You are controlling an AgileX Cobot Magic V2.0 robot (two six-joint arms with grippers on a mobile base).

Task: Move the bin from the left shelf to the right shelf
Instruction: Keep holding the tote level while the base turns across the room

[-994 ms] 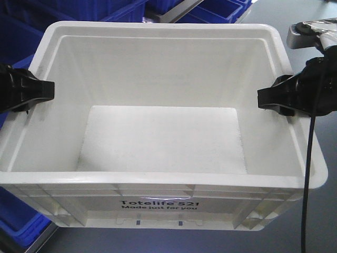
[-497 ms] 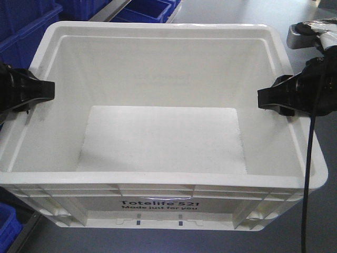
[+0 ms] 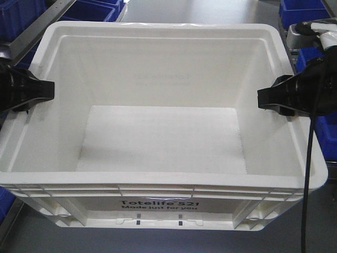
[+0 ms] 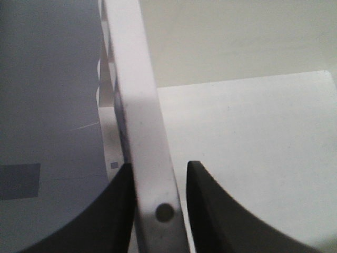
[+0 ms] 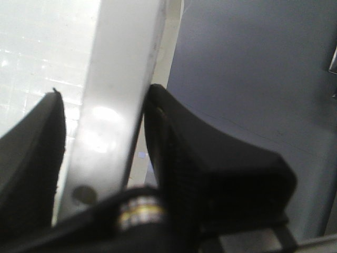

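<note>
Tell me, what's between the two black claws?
The white bin, empty inside. The left gripper and right gripper clamp its opposite rims, seen in the front view.

Blue totes [image 3: 308, 9] on either side, grey floor [image 3: 210, 10] between.

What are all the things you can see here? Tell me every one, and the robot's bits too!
bin: one, white with black print on its front, middle of the view, nothing inside.
blue totes: at least three, each seen only in part, dark blue, around the bin at left and right.
shelf rail: one, grey metal, top left.
floor: grey, beyond and below the bin.
cable: one, black, hanging in front of the bin's right front corner.
silvery robot part: one, top right.
left gripper: one, black, clamped on the bin's left rim.
right gripper: one, black, clamped on the bin's right rim.
</note>
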